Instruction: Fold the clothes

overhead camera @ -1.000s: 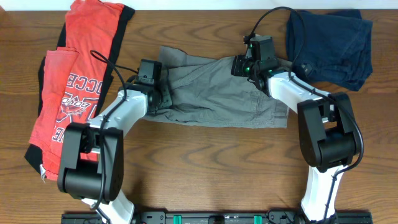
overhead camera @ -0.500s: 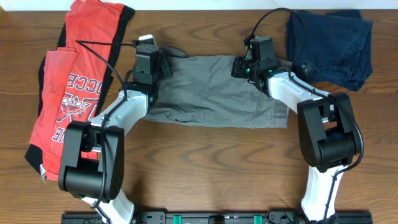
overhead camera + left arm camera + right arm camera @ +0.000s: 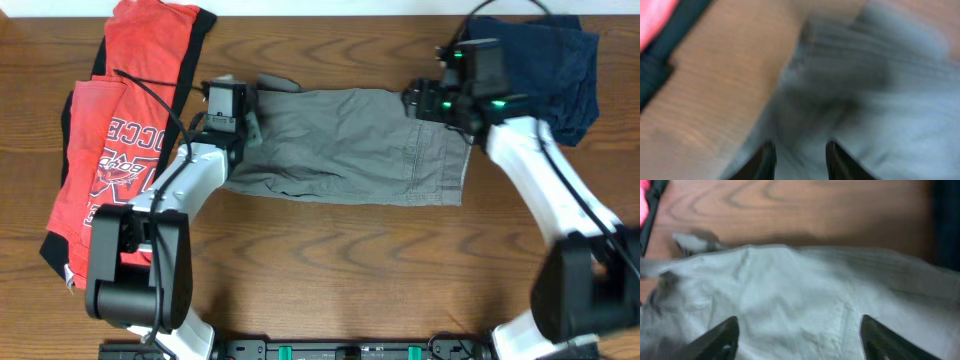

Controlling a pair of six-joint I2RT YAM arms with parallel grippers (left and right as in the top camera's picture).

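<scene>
Overhead: wrinkly grey-khaki cotton shorts [image 3: 350, 140] lie flat, approx rectangular, mid wood-grain bench [image 3: 330, 250]. Right fingers [image 3: 720, 340] spread wide above cloth; left fingers [image 3: 764, 163] blurred at shorts' edge, grip can't tell.

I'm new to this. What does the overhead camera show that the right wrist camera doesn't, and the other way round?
Only the overhead: both arms, the whole outline of the shorts, the lettering on the red T-shirt and the navy garment in full. Only the right wrist: the right end effector with its fingertips spread wide, cloth showing between them, plus the creases up close. Shared: the grey shorts and the wooden table.
</scene>
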